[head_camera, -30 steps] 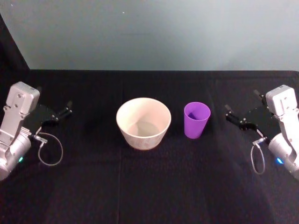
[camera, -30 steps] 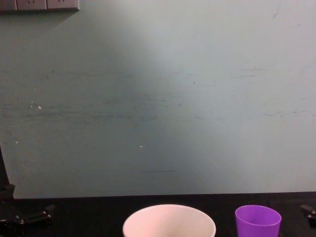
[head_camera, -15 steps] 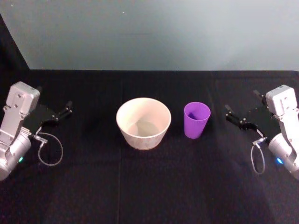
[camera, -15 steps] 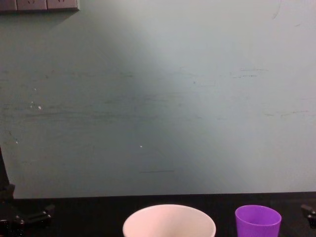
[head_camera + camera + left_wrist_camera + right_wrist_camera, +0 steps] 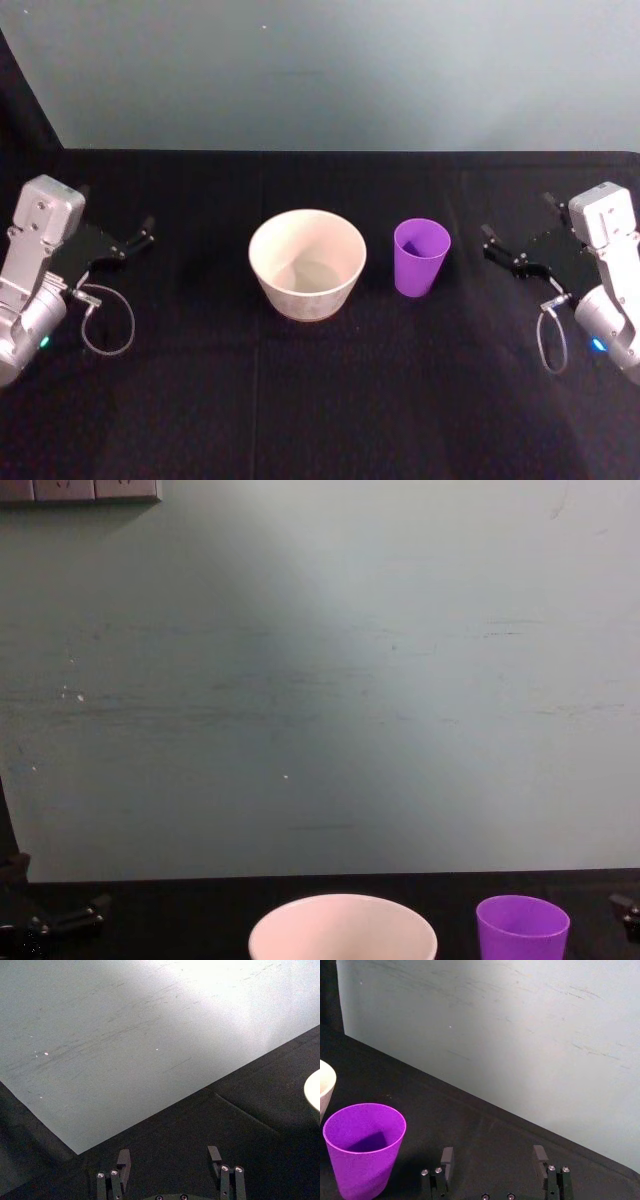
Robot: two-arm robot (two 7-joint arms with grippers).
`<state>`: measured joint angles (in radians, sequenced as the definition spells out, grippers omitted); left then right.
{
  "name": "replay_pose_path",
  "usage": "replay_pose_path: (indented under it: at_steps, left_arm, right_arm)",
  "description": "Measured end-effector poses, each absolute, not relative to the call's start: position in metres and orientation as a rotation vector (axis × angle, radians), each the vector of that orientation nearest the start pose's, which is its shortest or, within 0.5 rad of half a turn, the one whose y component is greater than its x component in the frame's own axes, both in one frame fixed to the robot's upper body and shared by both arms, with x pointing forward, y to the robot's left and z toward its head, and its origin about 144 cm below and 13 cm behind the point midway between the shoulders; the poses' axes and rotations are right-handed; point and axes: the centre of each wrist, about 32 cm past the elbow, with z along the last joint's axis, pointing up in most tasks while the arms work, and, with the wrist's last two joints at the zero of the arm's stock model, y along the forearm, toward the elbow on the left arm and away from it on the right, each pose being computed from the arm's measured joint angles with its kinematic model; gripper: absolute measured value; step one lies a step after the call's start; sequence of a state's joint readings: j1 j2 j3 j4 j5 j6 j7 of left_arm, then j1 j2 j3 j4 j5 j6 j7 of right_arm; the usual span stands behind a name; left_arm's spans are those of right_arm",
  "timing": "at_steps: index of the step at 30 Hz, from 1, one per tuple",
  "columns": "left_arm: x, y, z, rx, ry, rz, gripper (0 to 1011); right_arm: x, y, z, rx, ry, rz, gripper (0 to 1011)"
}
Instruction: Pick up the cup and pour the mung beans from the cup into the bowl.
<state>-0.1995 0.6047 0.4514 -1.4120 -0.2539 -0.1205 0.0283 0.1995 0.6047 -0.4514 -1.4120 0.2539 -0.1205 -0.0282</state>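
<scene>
The purple cup [image 5: 421, 257] stands upright on the black table, just right of the wide white bowl [image 5: 305, 295]. What I see of the cup's inside [image 5: 364, 1145] is purple, and the mung beans are hidden. My right gripper [image 5: 517, 215] hovers open to the right of the cup, a short gap away, with nothing between its fingers [image 5: 493, 1151]. At the table's left side my left gripper [image 5: 117, 207] is also open and empty [image 5: 168, 1151], well away from the bowl. The chest view catches the bowl's rim [image 5: 342, 930] and the cup's top [image 5: 522, 927] along its lower edge.
A black cloth covers the table [image 5: 320, 400], and a pale teal wall [image 5: 330, 70] rises behind its far edge. A cable loop hangs from each wrist, at the left [image 5: 105, 320] and at the right [image 5: 550, 345].
</scene>
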Motion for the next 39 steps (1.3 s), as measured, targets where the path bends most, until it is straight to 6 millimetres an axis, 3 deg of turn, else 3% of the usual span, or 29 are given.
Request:
replay_pose_path:
  at_steps: [11,27,39]
  left_arm:
    - [0.489,0.31,1.14,0.304,-0.285,1.248,1000]
    - [0.489,0.31,1.14,0.304,-0.285,1.248,1000]
    - [0.489,0.31,1.14,0.304,-0.285,1.248,1000]
  right_arm:
    - [0.486,-0.309,1.14,-0.306,-0.278,-1.247,1003]
    - [0.444,-0.296,1.132,-0.332,-0.227,-1.142,1003]
    - [0.455,-0.28,1.116,-0.22,-0.109,-1.032,1003]
